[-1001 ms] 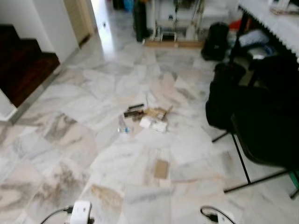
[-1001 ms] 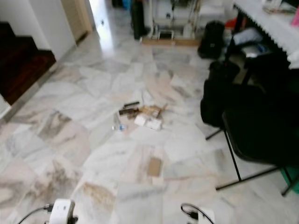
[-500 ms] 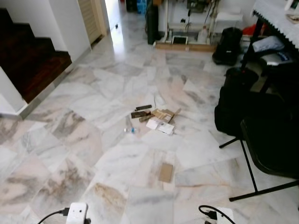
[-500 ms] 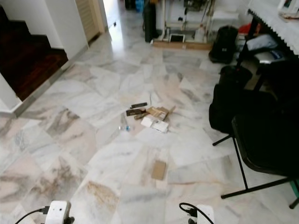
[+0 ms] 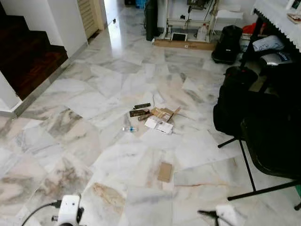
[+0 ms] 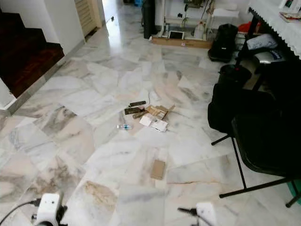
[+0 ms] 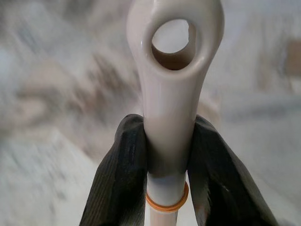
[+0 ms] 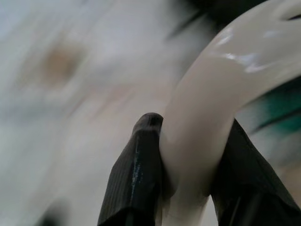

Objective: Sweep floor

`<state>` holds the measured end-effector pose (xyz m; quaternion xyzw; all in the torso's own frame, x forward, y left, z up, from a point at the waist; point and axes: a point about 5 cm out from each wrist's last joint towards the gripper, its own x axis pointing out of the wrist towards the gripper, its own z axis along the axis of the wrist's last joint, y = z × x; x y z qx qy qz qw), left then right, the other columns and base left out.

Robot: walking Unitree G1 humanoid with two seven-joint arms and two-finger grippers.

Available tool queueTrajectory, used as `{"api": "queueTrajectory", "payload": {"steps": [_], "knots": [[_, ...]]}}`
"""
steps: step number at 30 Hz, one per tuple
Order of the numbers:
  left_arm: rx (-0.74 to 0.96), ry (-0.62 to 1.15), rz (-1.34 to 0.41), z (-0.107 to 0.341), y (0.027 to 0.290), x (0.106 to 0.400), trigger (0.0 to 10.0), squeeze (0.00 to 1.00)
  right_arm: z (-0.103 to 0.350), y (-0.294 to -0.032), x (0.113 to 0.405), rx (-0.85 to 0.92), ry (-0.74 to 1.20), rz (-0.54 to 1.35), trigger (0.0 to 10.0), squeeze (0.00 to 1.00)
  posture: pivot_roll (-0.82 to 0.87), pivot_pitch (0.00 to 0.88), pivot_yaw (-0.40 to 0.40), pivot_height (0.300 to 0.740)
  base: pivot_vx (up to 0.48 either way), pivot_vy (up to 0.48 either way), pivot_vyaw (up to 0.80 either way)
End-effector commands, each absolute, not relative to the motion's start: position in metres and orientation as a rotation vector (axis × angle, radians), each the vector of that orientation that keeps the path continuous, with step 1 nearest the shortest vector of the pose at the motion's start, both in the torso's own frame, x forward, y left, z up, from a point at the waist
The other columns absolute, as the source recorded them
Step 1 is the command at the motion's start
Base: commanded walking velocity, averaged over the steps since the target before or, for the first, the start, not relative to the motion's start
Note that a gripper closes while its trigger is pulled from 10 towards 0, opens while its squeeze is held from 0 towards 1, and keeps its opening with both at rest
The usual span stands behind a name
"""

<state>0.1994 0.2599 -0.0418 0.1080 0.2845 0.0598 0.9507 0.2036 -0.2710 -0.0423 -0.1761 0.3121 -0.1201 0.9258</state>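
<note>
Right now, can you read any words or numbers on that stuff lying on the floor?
None can be read.
Dark flat packets: print too small and blurred.
White paper: marks too blurred.
Small bottle: label too small.
Cardboard piece: no writing visible.

White/grey veined marble floor [image 5: 94,89] w/ brown patches; brown cardboard [image 5: 164,172]; black chair [image 5: 270,141] right; cream handle [image 7: 171,94], orange ring [image 7: 165,205], prob. rubber.
</note>
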Motion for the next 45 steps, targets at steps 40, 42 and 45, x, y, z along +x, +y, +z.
{"api": "queueTrajectory", "payload": {"steps": [40,42,45], "knots": [[0.081,-0.082,0.008,0.092,0.203,0.302,10.0,0.00,0.044,-0.237,0.301,0.016,0.128,-0.427,10.0,0.00,-0.02,0.000,-0.022,0.740,0.000,0.000,0.00],[0.075,-0.083,-0.003,0.093,0.200,0.304,10.0,0.00,0.045,-0.236,0.302,-0.004,0.123,-0.424,10.0,0.00,-0.01,0.000,-0.025,0.740,0.000,0.000,0.00],[0.074,-0.085,-0.053,0.096,0.192,0.305,10.0,0.00,0.049,-0.240,0.301,-0.057,0.100,-0.437,10.0,0.00,-0.02,0.000,-0.022,0.740,0.000,0.000,0.00]]}}
